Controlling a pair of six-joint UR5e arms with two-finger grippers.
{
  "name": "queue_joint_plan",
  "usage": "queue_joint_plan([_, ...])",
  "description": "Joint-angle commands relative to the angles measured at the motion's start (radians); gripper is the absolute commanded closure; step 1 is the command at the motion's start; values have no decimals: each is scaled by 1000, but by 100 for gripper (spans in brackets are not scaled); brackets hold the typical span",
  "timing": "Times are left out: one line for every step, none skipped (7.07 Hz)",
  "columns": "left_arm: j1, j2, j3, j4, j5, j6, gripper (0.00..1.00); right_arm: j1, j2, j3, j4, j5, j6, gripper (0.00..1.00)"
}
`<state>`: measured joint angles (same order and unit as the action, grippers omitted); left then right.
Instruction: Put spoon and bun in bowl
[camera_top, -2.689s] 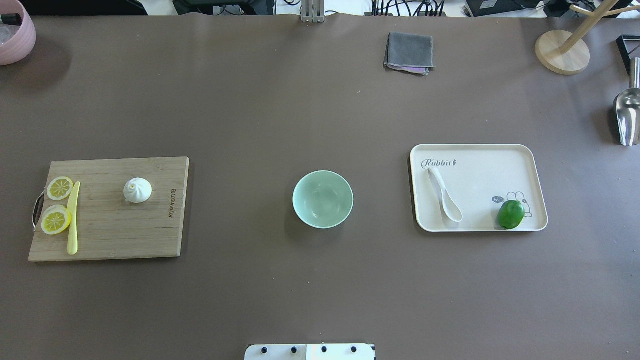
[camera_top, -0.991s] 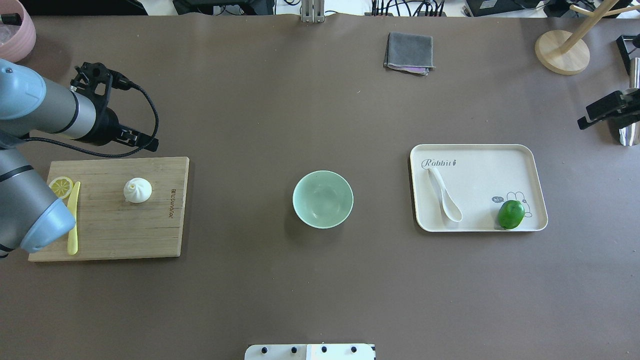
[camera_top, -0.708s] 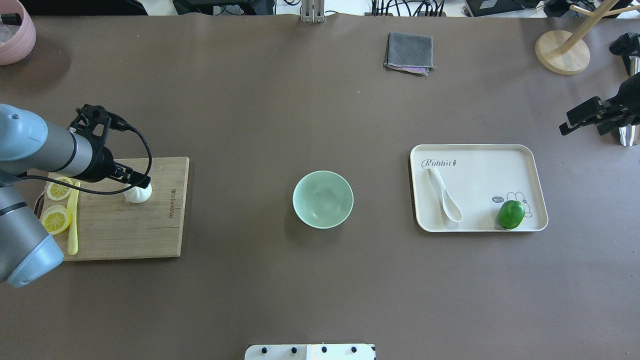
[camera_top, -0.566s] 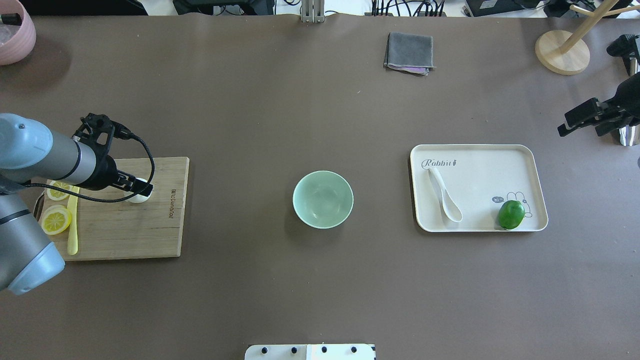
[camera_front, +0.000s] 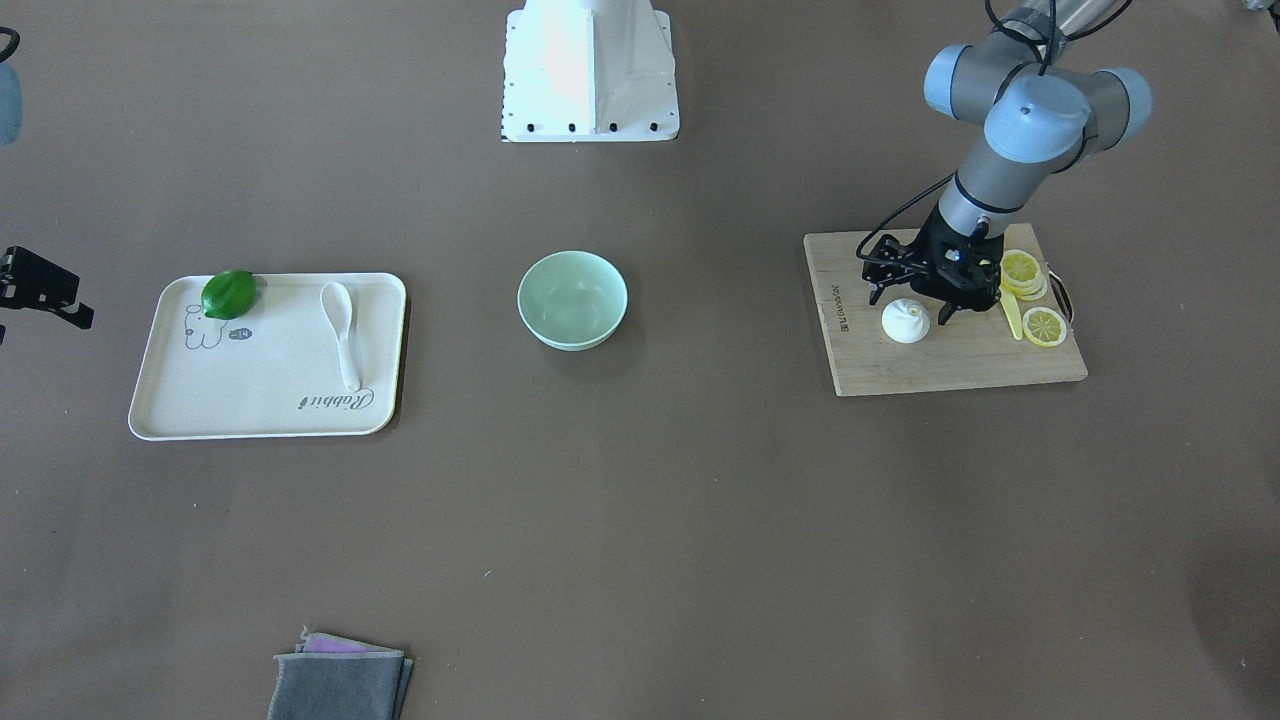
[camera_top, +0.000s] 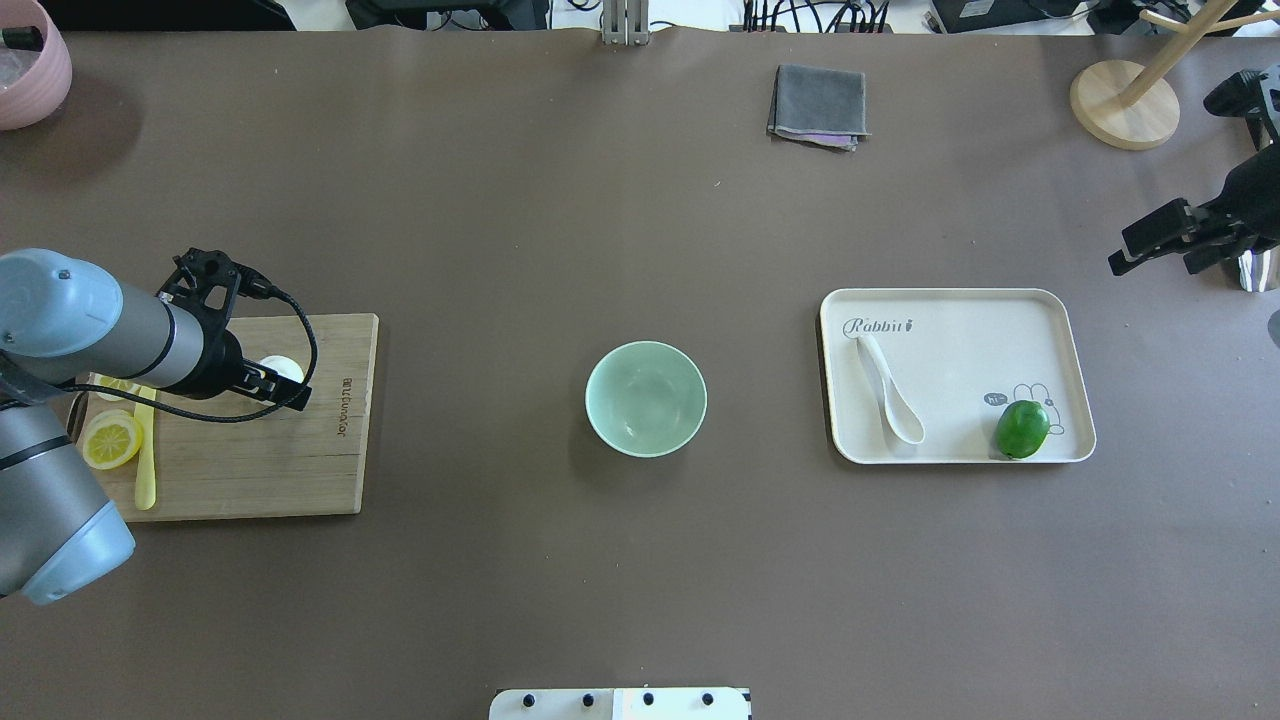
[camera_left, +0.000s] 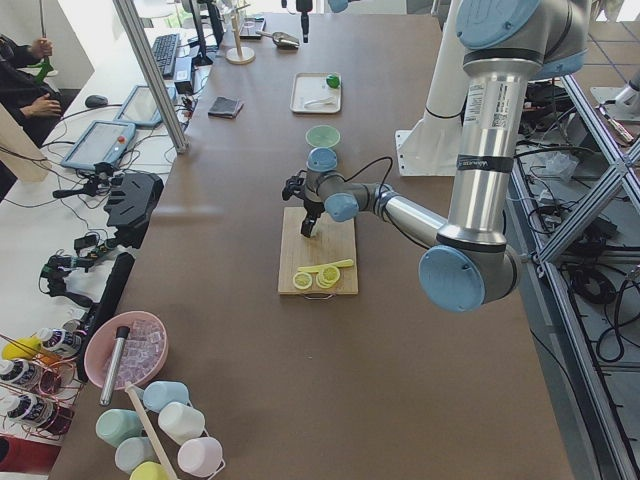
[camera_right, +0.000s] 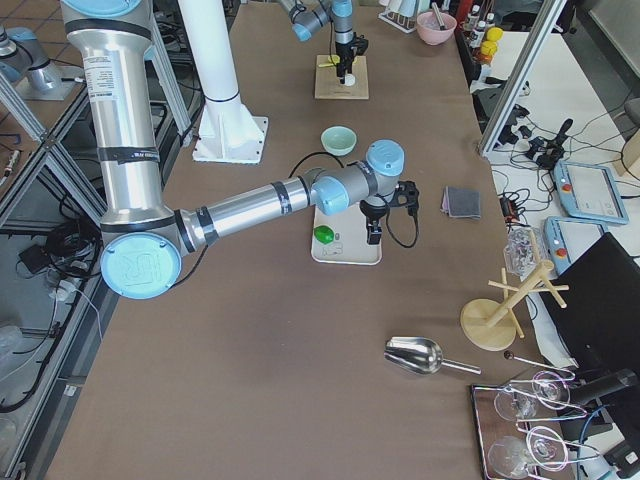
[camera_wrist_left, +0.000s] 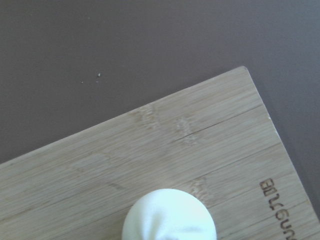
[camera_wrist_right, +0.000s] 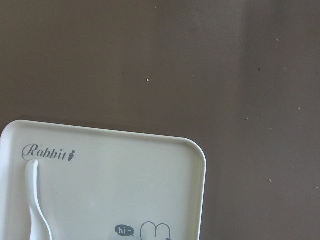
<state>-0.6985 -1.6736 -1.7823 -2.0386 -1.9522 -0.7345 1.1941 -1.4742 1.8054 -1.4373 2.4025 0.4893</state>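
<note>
Bun sits on the cutting board at the table's left end, directly under the left gripper, whose fingers stand apart on either side, just above it. The spoon lies on the tray at the right end, with a lime near it. The right gripper hovers beyond the tray's far right corner, fingers spread. The bowl stands in the middle, between board and tray.

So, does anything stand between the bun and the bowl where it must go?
Nothing visible does. Between the bun on the cutting board and the bowl lies only bare table.
</note>
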Motion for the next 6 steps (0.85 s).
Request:
queue_joint_plan([1, -1, -9, 0, -1, 0, 100, -14, 3, 0, 8, 0, 0, 0])
queue_joint_plan([-1, -8, -26, 0, -2, -2, 100, -22, 3, 0, 12, 0, 0, 0])
queue_joint_plan([-19, -18, -61, 3, -4, -2, 100, -33, 3, 0, 12, -2, 0, 0])
queue_joint_plan([-59, -78, -66, 30, -66, -17, 100, -53, 9, 0, 14, -3, 23, 0])
queue_joint_plan([-71, -140, -66, 65, -88, -75, 100, -88, 37, 0, 14, -40, 64, 0])
queue_joint_plan([-69, -228, -59, 131, -88, -107, 100, -125, 58, -1, 14, -61, 98, 0])
